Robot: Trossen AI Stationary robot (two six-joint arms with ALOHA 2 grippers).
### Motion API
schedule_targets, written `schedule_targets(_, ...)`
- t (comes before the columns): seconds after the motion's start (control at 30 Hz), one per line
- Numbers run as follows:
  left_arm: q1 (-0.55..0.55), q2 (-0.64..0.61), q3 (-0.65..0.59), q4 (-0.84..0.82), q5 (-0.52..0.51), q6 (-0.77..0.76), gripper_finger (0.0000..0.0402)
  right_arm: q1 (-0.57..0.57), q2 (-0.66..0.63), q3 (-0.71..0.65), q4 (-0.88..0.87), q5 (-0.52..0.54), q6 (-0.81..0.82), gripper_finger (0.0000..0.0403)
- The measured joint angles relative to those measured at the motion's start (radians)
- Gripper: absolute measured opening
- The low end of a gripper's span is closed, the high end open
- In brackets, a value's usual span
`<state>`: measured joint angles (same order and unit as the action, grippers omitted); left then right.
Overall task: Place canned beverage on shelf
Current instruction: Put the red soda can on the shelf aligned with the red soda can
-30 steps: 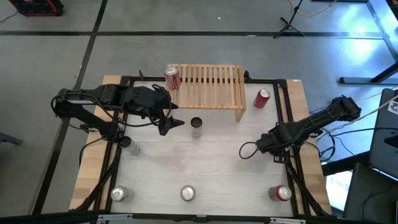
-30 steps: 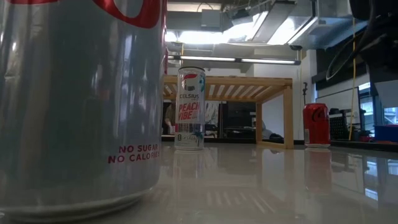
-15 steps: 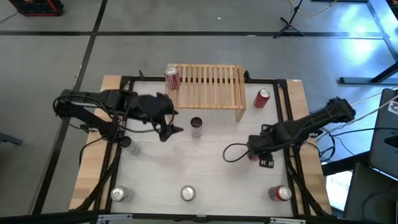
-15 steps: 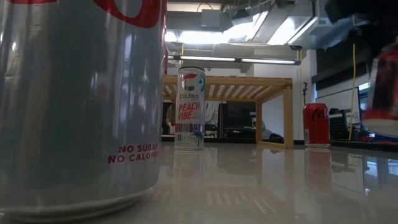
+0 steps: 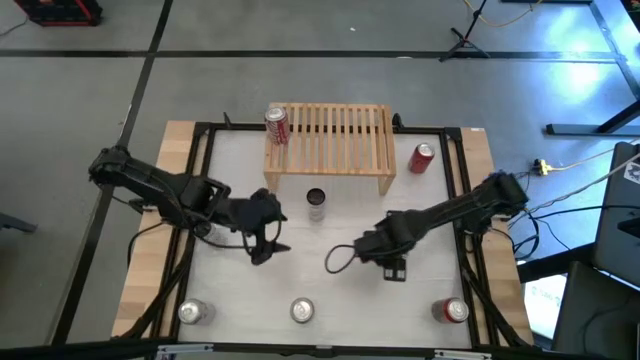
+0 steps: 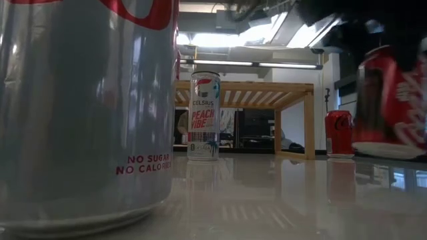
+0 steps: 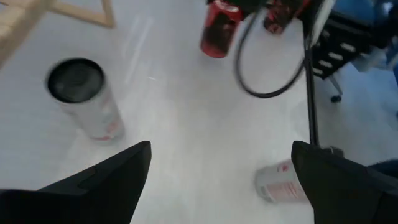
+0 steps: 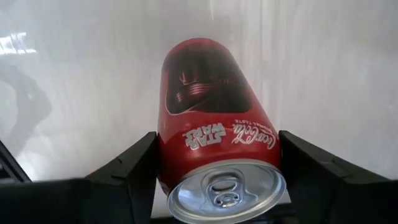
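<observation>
White counter (image 5: 340, 290), shelf (image 5: 330, 140) far. My right tool (image 8: 217, 180) grips red can (image 8: 214, 124) mid-counter; left tool (image 7: 217, 180) open, empty, near silver can (image 7: 84, 99).

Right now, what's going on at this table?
The right gripper holds a red can above the middle of the table, not yet at the shelf. The left gripper hangs open near the table's left, holding nothing. One can stands on the shelf; others stand around the table.
</observation>
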<state>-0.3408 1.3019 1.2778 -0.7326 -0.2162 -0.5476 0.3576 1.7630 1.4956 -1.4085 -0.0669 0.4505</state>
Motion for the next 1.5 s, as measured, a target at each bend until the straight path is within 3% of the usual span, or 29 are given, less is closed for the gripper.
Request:
schedule_targets(0.3, -0.106, -0.03, 0.0, -0.019, 0.053, -0.025, 0.0377, -0.073, 0.196, 0.234, -0.015, -0.012, 0.015, 0.0257)
schedule_targets(0.5, -0.137, -0.045, 0.0, -0.019, 0.054, -0.026, 0.0377, -0.092, 0.272, 0.308, 0.001, -0.03, 0.016, 0.026)
schedule_targets(0.83, -0.15, -0.047, 0.0, -0.018, 0.054, -0.021, 0.0377, -0.09, 0.282, 0.343, 0.052, -0.031, 0.02, 0.0374)
schedule_targets(1.1, -0.15, -0.047, 0.0, -0.018, 0.05, -0.007, 0.0377, -0.047, 0.199, 0.422, -0.028, 0.027, -0.029, 0.0393)
schedule_targets(1.3, -0.15, -0.047, 0.0, -0.018, 0.05, 0.003, 0.0377, 0.046, 0.024, 0.306, 0.069, 0.184, 0.093, 0.0386)
schedule_targets(1.5, -0.15, -0.047, 0.0, -0.017, 0.05, 0.034, 0.0377, 0.147, -0.177, -0.044, 0.381, 0.32, 0.237, 0.0385)
